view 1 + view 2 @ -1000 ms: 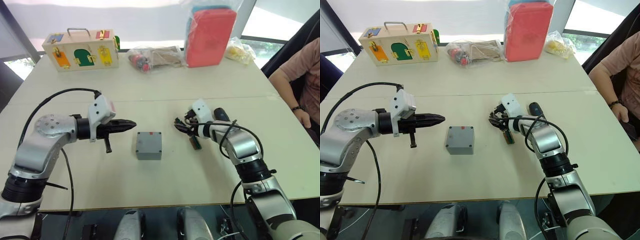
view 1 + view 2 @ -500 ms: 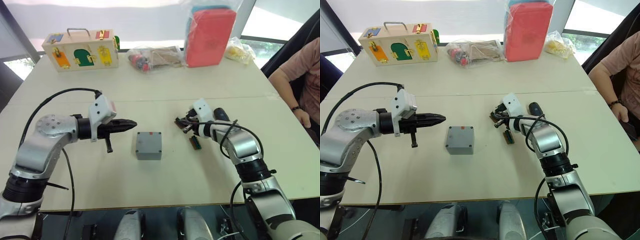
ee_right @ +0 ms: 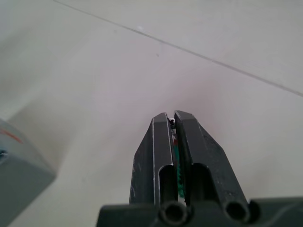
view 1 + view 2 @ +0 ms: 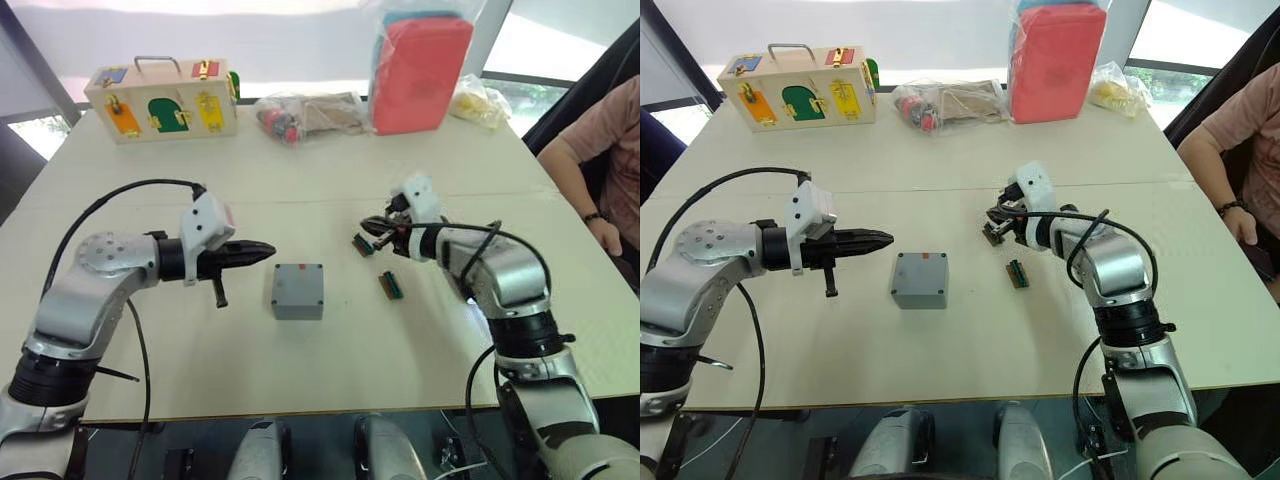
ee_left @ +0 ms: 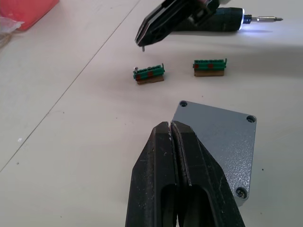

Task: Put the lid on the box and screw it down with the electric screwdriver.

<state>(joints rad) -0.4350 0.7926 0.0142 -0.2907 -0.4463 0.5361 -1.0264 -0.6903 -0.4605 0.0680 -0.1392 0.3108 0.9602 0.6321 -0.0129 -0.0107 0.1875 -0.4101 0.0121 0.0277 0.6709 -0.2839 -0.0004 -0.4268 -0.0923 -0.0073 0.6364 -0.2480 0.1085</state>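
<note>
Grey plastic junction box point(image 4: 298, 290), small and square, sitting mid-table point(image 4: 300, 400) with the shallow grey square lid point(image 5: 215, 137) already on top. Screw heads visible in three of the lid's corners in the left wrist view, fourth hidden behind the fingers. Can't tell how far down they are.

Just beside the box, on the robot's left: left gripper point(image 4: 262, 249), hovering, fingers pressed together on nothing.

Further out, right of the box: two little green terminal-block pieces lying on the table, one point(image 5: 149, 74) under the right gripper point(image 4: 368, 238), the other point(image 5: 209, 67) nearby. Right fingers clamped tight too, with a sliver of green in the slot between them; there's a small screw gripped at the tips.

Behind that gripper: black pen-shaped electric screwdriver point(image 5: 225, 21), lying flat on the table, tip light on, nobody holding it.

So, probably time to take the small screw to a corner of the box. Best bet: keep the right fingers shut on the screw and set it in a corner hole of the lid before fetching the driver. Then stand the bit straight over a corner screw, maybe bracing the box with the left so nothing spins.
</note>
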